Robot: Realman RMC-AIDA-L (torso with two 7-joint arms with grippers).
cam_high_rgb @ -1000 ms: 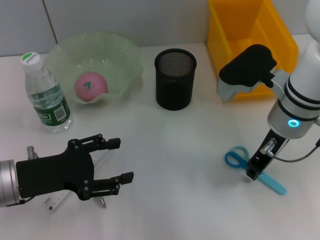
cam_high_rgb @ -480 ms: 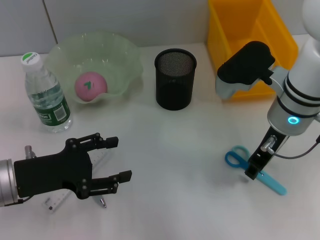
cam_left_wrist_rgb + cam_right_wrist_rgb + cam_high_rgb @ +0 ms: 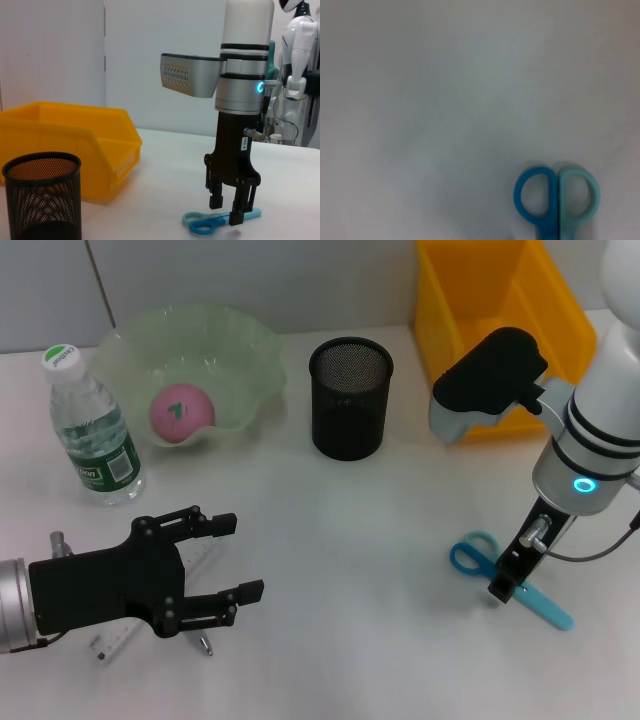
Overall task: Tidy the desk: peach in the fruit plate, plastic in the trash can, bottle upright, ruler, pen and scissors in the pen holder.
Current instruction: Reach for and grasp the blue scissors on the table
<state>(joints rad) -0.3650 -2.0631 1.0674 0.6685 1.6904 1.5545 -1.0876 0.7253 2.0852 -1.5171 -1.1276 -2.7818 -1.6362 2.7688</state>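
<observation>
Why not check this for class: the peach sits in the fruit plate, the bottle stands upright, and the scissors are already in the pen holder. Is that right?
One point is wrong. The scissors lie flat on the desk under the right pincer, not in the pen holder; the head view shows this. The peach does sit in the fruit plate, and the bottle stands upright.

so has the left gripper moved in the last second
No. The left gripper, open above the ruler and pen, has stayed in place, keeping its gap from the bottle.
</observation>
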